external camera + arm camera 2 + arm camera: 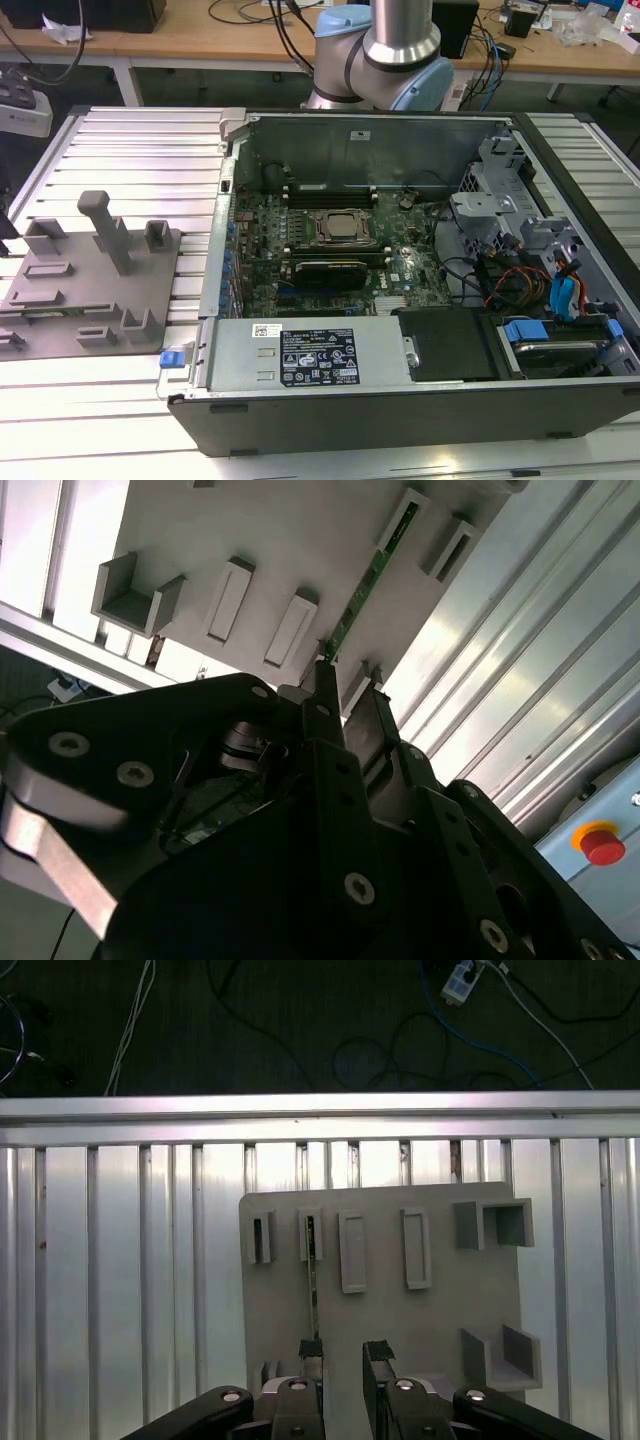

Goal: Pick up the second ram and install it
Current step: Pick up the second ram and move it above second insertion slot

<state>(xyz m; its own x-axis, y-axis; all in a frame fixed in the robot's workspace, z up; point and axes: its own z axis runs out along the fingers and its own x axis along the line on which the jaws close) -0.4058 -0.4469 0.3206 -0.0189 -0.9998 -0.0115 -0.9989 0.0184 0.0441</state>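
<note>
Computer case [400, 425] lying open on slatted metal table [120, 150] in exterior view, motherboard up, silver-framed processor socket [340, 228] mid-board, labelled power supply [310, 355] along near wall. Grey fixture plate [90, 290] with raised holders and a post on the table at the exterior view's left, just beside the case. Robot arm [400, 50] rising behind the case's far wall. Second wrist view: gripper [345, 685] released, black fingers spread with a clear gap and nothing clamped, hanging over the fixture plate. Second ram [365, 585] on edge on the plate, thin green stick running between two rectangular holders, near end right at one fingertip [322, 675]; contact or not, cannot tell. Red button [600, 842] beyond the table edge. First wrist view: same gripper [343, 1352] looking down on the plate [440, 1310], fingertips apart, bare grey plate visible between them. Second ram [312, 1290] edge-on, far end seated in a narrow holder, in line with one finger rather than centred in the gap. Cables on dark floor past the table rail.
</note>
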